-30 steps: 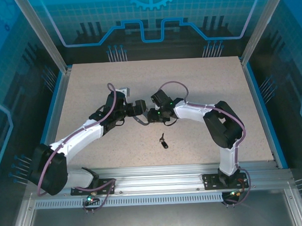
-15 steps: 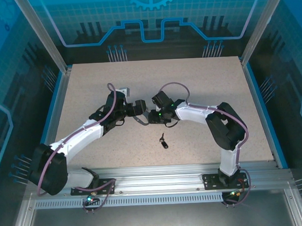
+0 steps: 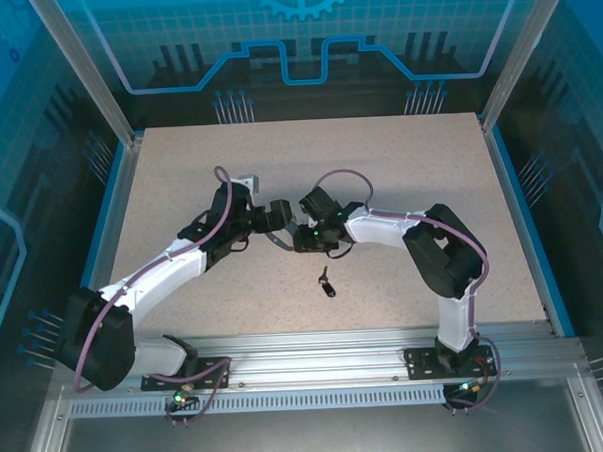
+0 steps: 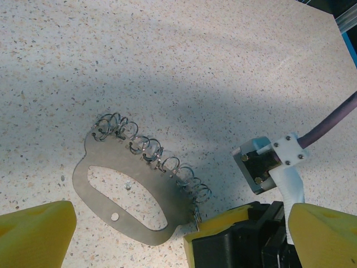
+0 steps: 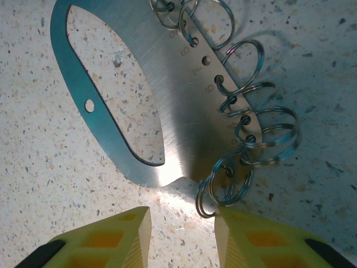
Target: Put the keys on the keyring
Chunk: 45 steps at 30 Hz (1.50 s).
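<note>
I see the speckled table point(image 3: 429, 170) carrying everything, with both arms reaching in towards its middle. The left arm point(image 3: 154, 277) comes up from about 7 o'clock and the right arm point(image 3: 438, 255) folds in from about 5 o'clock, so their tips nearly meet. The left gripper point(image 3: 278, 215) hangs high over the surface. In its wrist view it point(image 4: 181, 211) is spread wide and released, with one yellow finger point(image 4: 33, 234) on each side of the keyring and neither touching it. The right gripper point(image 3: 304, 234) sits at about 4 o'clock from the left one. In its own wrist view it point(image 5: 183, 223) is also released, its two yellow fingertips point(image 5: 120, 237) a narrow gap apart with bare table between them, just short of the plate's end. The keyring point(image 3: 280, 243) lies flat on the table between the two grippers, held by neither. Up close it point(image 4: 162, 195) is a flat grey metal oval with a long cut-out and a small hole. A fringe of split rings point(image 4: 146, 149) is threaded along its edge from 10 o'clock to 4 o'clock. In the right wrist view the plate point(image 5: 167, 111) looks brushed, and its last ring hangs just above the finger gap. The key point(image 3: 327, 282), tiny and black-headed, lies alone at about 5 o'clock from the keyring, well apart from it and from both grippers.
</note>
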Tool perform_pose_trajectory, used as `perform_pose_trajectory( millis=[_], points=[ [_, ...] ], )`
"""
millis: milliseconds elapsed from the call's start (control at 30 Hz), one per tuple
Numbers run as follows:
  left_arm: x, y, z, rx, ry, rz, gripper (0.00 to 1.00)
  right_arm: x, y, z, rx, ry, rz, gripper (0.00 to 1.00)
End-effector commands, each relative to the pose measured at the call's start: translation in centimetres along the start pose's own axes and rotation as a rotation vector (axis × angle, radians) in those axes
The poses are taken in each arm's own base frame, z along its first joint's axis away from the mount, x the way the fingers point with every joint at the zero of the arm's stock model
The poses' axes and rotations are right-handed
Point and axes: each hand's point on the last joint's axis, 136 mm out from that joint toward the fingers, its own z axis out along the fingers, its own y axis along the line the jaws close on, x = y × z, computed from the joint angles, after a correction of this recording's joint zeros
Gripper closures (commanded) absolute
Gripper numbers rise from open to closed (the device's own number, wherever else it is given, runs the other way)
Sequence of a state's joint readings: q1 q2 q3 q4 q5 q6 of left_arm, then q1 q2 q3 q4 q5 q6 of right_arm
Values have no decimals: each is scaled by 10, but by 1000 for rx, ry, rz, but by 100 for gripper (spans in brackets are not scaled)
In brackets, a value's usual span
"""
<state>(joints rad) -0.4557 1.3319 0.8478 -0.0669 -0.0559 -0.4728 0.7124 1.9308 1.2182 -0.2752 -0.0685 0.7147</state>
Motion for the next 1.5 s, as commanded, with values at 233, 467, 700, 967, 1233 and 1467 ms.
perform_pose_trajectory(
  millis=[233, 467, 700, 967, 1233, 1467],
  points=[
    [1, -1, -1, -1, -4, 4, 1, -24, -6, 2, -5, -35, 32, 63],
    [1, -2, -2, 1, -5, 4, 1, -39, -11, 0, 2, -54, 32, 63],
    [1, -2, -3, 2, -6, 4, 1, -47, -21, 2, 24, -65, 26, 63],
    [0, -4, -4, 8, -7, 5, 1, -52, -26, 6, 35, -63, -3, 64],
    [-2, -5, -5, 9, -9, 6, 1, -52, -30, 12, 54, -50, -17, 65],
    [-4, -6, -7, 12, -14, 6, 1, -51, -31, -1, 56, -72, -12, 60]
  ],
)
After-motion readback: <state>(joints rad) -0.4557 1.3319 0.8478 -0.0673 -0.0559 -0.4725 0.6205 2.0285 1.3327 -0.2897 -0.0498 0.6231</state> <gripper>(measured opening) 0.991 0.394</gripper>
